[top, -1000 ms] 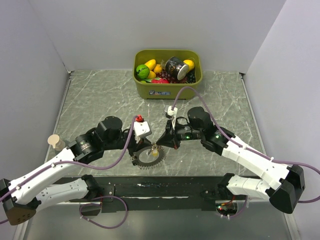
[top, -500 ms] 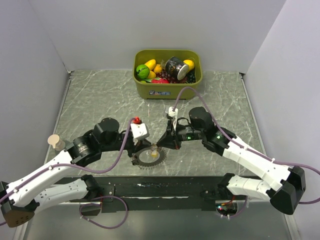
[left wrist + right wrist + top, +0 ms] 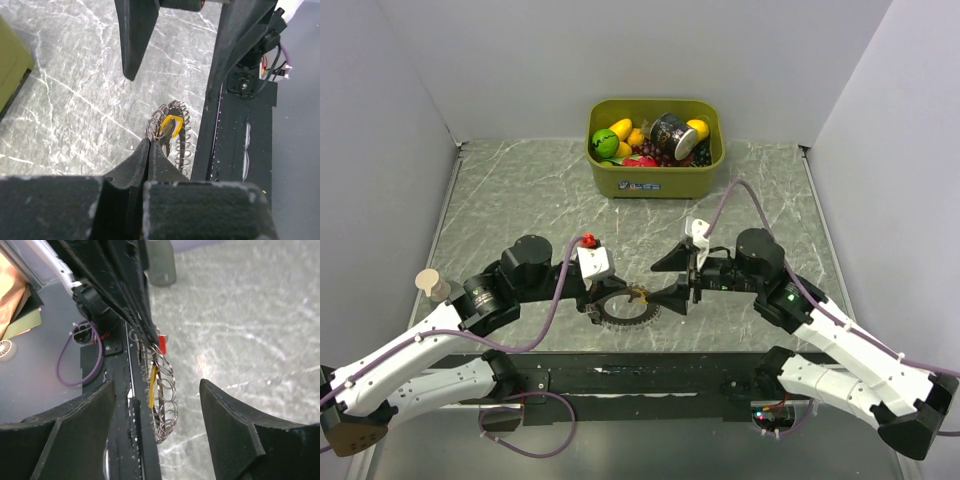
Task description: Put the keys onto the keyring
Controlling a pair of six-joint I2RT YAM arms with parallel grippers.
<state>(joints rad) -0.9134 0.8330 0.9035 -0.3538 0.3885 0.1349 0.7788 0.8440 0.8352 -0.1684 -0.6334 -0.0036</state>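
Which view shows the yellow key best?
Left wrist: the yellow key faces the camera, its looped head clear against the keyring. Right wrist shows it edge-on, a thin yellow strip; top external shows only a tiny yellow speck.

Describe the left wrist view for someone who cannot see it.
The left gripper, fingers closed, pinches the rim of a coiled metal keyring, a yellow key among its coils, above a grey marbled table. Beyond it, the right gripper holds its two dark fingers wide apart.
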